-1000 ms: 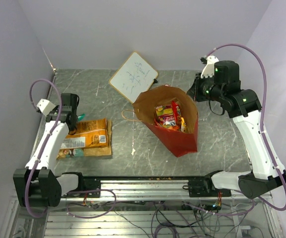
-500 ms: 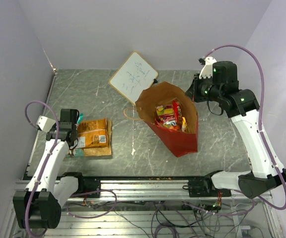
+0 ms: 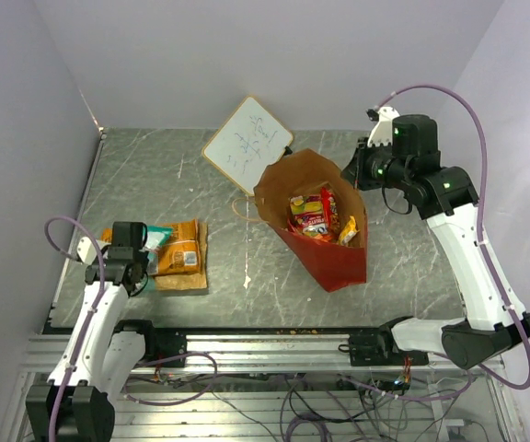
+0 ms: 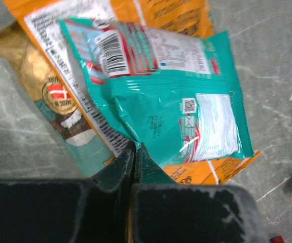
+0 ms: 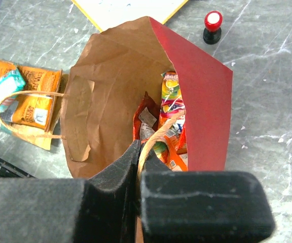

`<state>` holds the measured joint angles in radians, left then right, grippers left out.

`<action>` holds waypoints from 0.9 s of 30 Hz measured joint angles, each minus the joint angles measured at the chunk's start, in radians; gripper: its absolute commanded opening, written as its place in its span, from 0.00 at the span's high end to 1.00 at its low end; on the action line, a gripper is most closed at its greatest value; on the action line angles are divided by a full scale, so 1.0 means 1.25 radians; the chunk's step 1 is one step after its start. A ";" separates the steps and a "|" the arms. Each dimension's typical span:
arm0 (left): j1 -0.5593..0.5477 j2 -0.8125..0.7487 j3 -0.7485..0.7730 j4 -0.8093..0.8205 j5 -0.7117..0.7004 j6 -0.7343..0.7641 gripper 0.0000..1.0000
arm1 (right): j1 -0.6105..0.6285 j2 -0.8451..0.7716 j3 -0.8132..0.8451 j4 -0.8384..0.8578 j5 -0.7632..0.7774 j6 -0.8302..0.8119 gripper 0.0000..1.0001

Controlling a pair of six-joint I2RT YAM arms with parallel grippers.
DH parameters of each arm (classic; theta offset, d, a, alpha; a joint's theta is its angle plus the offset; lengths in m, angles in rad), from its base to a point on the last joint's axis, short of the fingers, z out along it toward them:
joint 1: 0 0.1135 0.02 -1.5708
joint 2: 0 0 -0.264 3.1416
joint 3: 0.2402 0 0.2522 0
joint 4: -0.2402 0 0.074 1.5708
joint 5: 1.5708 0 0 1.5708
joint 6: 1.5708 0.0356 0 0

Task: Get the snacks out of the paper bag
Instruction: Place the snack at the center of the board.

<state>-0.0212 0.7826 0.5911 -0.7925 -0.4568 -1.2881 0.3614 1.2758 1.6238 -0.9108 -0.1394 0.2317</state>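
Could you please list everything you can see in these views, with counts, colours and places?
paper bag: one, red outside, brown inside, open, right of centre
snacks: several, red, yellow, orange, inside the bag
teal packet: one, on the orange packet
orange packet: one, table's left side
tan-brown packet: one, under the orange one
whiteboard: one, white, behind the bag
red-capped object: one, beside the whiteboard
table: one, grey marbled
left claw: shut on teal packet's edge
right claw: shut on bag's handle
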 measured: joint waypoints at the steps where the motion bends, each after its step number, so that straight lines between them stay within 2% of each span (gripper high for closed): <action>1: 0.000 0.000 -0.012 -0.001 0.014 -0.016 0.93 | 0.000 -0.001 -0.003 0.002 -0.002 0.001 1.00; 4: 0.000 0.006 -0.042 0.002 0.049 -0.057 0.91 | 0.000 -0.009 -0.016 0.005 -0.006 0.003 1.00; 7: 0.000 0.004 -0.062 0.002 0.084 -0.096 0.78 | 0.000 -0.019 -0.028 0.006 -0.008 0.004 1.00; 9: 0.000 -0.005 -0.070 -0.006 0.114 -0.121 0.63 | 0.000 -0.024 -0.033 0.006 -0.009 0.005 1.00; 13: 0.000 -0.045 -0.077 -0.045 0.166 -0.152 0.25 | 0.001 -0.031 -0.038 0.009 -0.012 0.009 1.00; 16: 0.000 -0.074 -0.063 -0.090 0.194 -0.145 0.02 | 0.002 -0.032 -0.039 0.013 -0.012 0.011 1.00; 19: 0.000 -0.087 -0.010 -0.142 0.214 -0.112 0.01 | 0.003 -0.033 -0.046 0.020 -0.015 0.013 1.00; 22: 0.000 -0.089 0.073 -0.165 0.221 -0.031 0.01 | 0.004 -0.033 -0.049 0.023 -0.020 0.015 1.00; 27: 0.000 -0.036 0.223 -0.152 0.220 0.168 0.01 | 0.004 -0.033 -0.049 0.024 -0.022 0.015 1.00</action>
<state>-0.0212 0.7376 0.8700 -0.9825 -0.1822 -1.0779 0.3668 1.2346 1.5620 -0.8810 -0.1669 0.2504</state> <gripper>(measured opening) 0.996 0.005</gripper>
